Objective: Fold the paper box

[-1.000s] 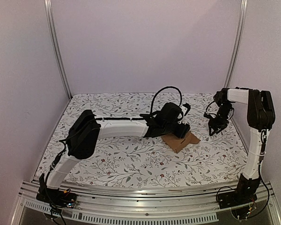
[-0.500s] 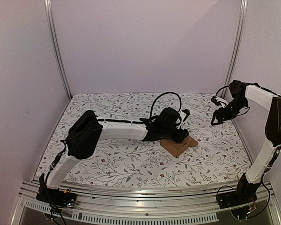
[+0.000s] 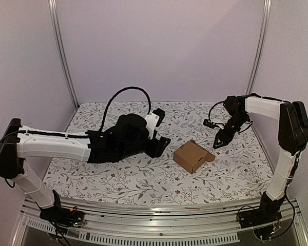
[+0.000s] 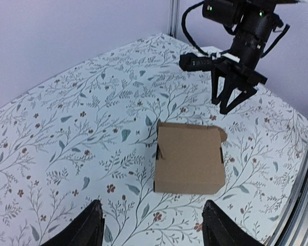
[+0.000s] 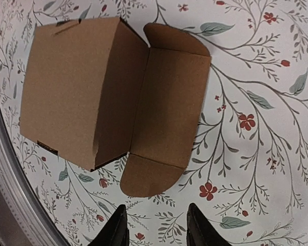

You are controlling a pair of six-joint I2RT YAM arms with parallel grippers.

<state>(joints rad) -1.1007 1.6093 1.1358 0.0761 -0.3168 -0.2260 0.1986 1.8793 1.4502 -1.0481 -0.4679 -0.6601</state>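
1 box (image 3: 193, 156), its 1 lid (image 5: 169, 102) lying open, sits on the floral counter (image 3: 118, 177) between 2 empty claws: left claw (image 4: 154, 225) spread wide, right claw (image 5: 155, 228) parted narrower.

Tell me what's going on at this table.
Two robot arms are working on a brown cardboard box that sits on a floral tablecloth. The box stands formed, but its lid flap is open on the right arm's side. Neither tool holds anything. The left tool is open, off to the box's left, and the right tool hovers open near that flap.
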